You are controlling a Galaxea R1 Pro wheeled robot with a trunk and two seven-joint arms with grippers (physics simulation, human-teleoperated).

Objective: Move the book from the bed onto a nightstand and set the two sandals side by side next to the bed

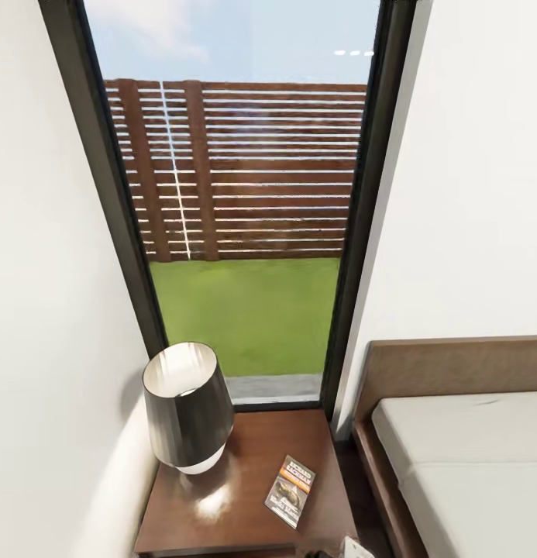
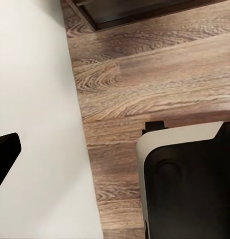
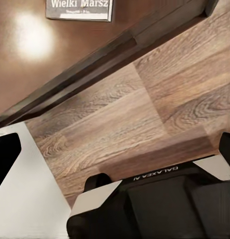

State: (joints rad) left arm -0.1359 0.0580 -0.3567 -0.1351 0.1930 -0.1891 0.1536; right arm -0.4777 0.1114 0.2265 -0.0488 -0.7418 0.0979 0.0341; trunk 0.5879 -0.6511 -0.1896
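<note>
The head camera is looking down into a corner of the bedroom. A tall black-framed window (image 1: 245, 232) is filling the middle of the view, showing a slatted brown fence (image 1: 237, 170) above a strip of green grass (image 1: 253, 310). White walls are standing on both sides of it.

Below the window, a dark-brown nightstand (image 1: 245, 465) with a glossy top is sitting in the corner. A lamp (image 1: 187, 407) with a dark shade and a white base is standing on its left rear part. The book (image 1: 290, 490) is lying flat on the nightstand's right front part, well apart from the lamp, its orange band and dark picture facing up.

To the right, the bed (image 1: 462, 457) is showing its brown headboard and light-grey mattress, with a narrow gap of floor between it and the nightstand.

The right wrist camera is pointing down at the wood-plank floor (image 3: 145, 114) and the nightstand's front edge, with the lower edge of the book (image 3: 80, 10) and its white lettering just visible on the glossy top. Dark parts of the robot's body are lying below.

The left wrist camera is pointing down along a white wall (image 2: 35, 124) and the plank floor beside it.

The right gripper's dark fingertips are showing at the edges of its view, wide apart with nothing between them, and one fingertip of the left gripper is showing at the left edge of its view.
</note>
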